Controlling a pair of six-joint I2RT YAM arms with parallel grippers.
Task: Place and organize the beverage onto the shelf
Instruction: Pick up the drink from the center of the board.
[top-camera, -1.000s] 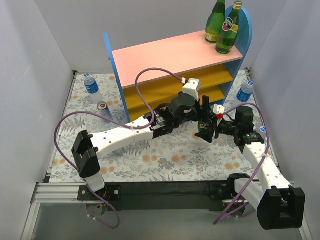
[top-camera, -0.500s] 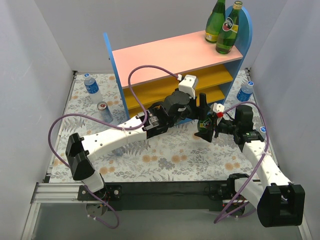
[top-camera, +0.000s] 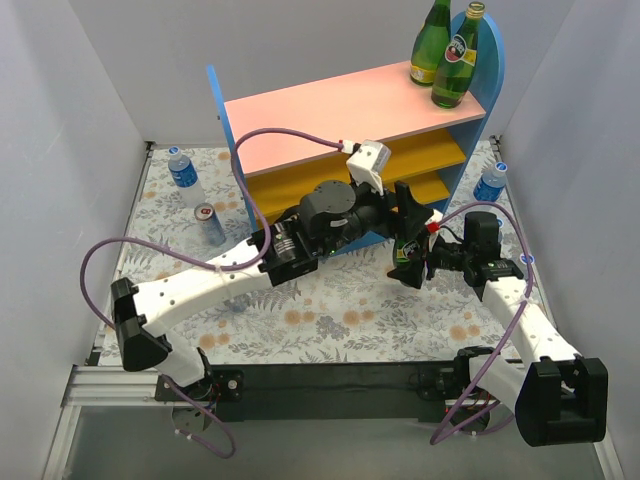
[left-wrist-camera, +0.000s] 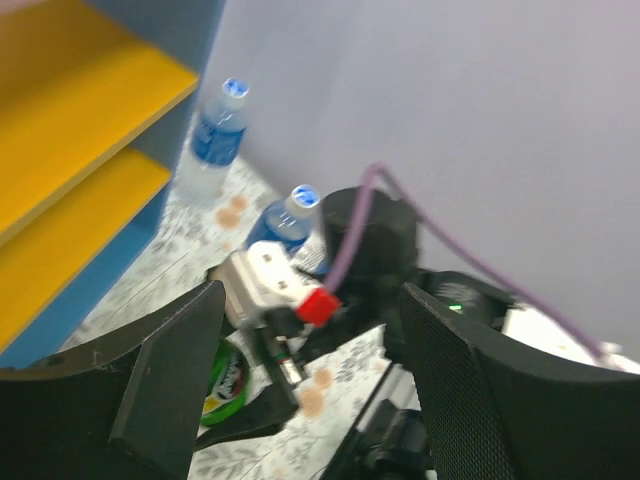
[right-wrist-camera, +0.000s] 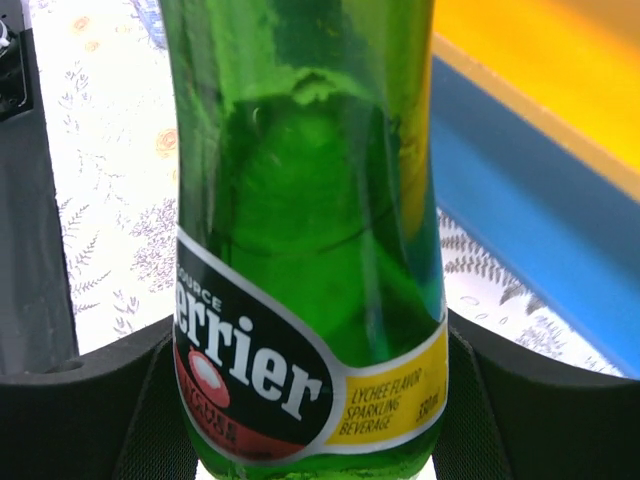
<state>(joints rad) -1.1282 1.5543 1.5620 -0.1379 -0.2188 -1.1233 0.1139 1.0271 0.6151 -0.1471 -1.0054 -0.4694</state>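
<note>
Since the earlier frame the left arm (top-camera: 220, 275) has swung its elbow out toward the left edge of the table (top-camera: 330, 325) and carried its wrist closer to the shelf (top-camera: 340, 108), while the right gripper (top-camera: 418, 262) has kept almost still with its load. That load is a green bottle (right-wrist-camera: 310, 230), upright and clamped between the right fingers (right-wrist-camera: 40, 250) at its label, in front of the shelf's right end and over the table. The left gripper (left-wrist-camera: 305, 385) hangs just above and beside it, fingers spread wide with nothing between them.

Two more green bottles (top-camera: 445, 50) stand on the pink top board at its back right corner. A plastic bottle (top-camera: 184, 172) and a can (top-camera: 208, 224) wait near the left edge, and another plastic bottle (top-camera: 490, 184) near the right edge.

The step in hand looks like bringing the third green bottle up to the shelf, while the left gripper draws away empty. Next it needs a lift to the yellow middle shelf and a gentle set-down there, below its two mates
</note>
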